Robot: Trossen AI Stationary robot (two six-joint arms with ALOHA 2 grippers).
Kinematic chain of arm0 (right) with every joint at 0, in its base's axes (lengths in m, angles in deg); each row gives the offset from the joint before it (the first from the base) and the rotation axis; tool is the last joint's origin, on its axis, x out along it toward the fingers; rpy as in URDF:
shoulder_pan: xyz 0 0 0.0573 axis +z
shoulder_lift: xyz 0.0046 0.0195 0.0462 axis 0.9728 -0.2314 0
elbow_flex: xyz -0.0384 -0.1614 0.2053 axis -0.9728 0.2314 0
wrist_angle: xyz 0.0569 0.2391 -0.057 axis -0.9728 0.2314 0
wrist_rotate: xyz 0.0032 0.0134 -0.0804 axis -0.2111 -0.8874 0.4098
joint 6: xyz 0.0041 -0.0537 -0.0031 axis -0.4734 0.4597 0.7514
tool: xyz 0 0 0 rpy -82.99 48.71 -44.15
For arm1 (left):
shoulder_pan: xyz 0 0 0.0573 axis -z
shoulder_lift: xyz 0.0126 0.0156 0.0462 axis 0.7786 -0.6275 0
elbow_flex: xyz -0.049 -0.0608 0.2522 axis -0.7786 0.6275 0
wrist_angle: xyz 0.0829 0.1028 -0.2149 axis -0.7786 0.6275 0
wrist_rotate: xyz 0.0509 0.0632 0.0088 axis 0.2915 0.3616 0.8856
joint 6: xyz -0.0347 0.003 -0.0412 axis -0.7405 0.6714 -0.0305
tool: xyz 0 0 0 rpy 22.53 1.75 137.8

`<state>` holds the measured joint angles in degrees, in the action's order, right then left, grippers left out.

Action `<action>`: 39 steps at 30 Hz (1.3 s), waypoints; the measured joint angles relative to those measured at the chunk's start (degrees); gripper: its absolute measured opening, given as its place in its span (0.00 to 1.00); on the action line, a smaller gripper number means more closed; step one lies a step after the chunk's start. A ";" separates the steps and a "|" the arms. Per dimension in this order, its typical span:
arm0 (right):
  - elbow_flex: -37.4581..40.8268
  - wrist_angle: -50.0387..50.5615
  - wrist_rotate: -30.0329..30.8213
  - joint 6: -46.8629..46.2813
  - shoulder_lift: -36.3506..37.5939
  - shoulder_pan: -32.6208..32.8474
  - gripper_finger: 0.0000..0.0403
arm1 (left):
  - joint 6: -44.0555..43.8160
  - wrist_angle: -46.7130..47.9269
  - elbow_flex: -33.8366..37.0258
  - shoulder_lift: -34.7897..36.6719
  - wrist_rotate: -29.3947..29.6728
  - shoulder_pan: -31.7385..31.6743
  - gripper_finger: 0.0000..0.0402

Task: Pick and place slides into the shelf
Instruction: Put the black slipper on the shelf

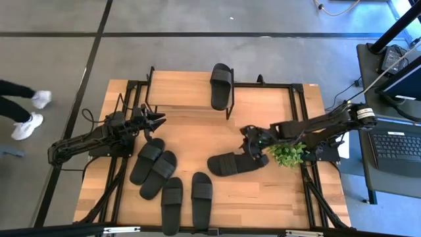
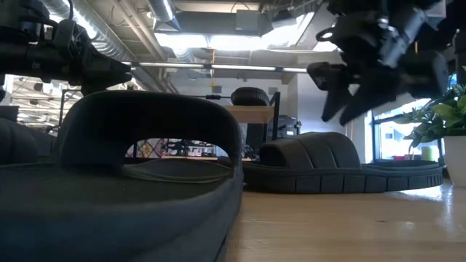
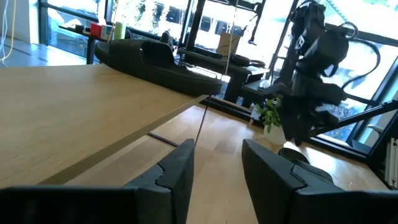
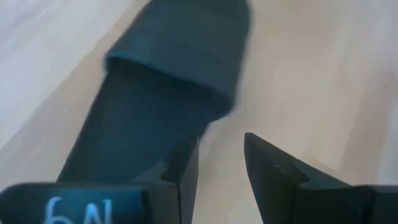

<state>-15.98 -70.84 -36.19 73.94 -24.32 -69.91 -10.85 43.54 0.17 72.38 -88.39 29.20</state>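
Observation:
The shelf (image 1: 184,89) stands at the table's far side, and one black slide (image 1: 222,85) lies sole-down on the right end of its plank top (image 3: 74,124). Another slide (image 1: 237,162) lies flat on the table right of centre. My right gripper (image 1: 247,141) hovers open just above it, clear of its strap (image 4: 174,50) in the low view (image 2: 349,98). Several more slides (image 1: 159,174) lie flat at the near left. My left gripper (image 1: 158,120) is open and empty, in the air by the shelf's near left corner.
A small potted plant (image 1: 287,155) stands close behind my right wrist, near the table's right edge. The slides at the near left lie clear of that corner; one (image 2: 124,182) lies right in front of the low camera. Bare wood (image 1: 197,135) shows between the shelf and the slides.

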 joint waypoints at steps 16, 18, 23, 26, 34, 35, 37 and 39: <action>6.29 -19.91 4.61 7.99 -4.53 3.27 0.32 | -0.04 -0.02 -0.02 0.02 -0.02 -0.02 0.32; 6.29 -20.84 5.02 8.12 -5.46 3.25 0.32 | -0.04 -0.01 -0.01 0.02 -0.02 0.00 0.32; 6.27 -24.38 5.02 12.70 -8.60 3.27 0.32 | -0.13 0.00 0.00 0.02 0.00 0.00 0.32; 6.23 -26.89 5.03 13.94 -10.48 3.27 0.32 | -0.13 -0.01 0.00 0.02 -0.02 0.00 0.32; 6.20 -34.46 5.03 13.83 -14.20 3.27 0.32 | -0.13 -0.02 -0.02 0.02 -0.02 -0.02 0.32; 6.20 -34.65 5.03 13.85 -14.49 3.27 0.32 | -0.13 0.00 -0.02 0.02 -0.02 -0.02 0.32; 6.16 -34.84 5.03 13.83 -14.87 3.27 0.32 | -0.11 0.00 -0.02 0.02 -0.02 0.00 0.32; 6.16 -35.45 4.90 13.84 -15.46 3.27 0.32 | -0.11 -0.01 -0.01 0.02 -0.02 0.00 0.32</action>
<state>-9.82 -106.29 -31.29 87.78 -39.78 -66.64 -10.96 43.53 0.15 72.40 -88.41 29.20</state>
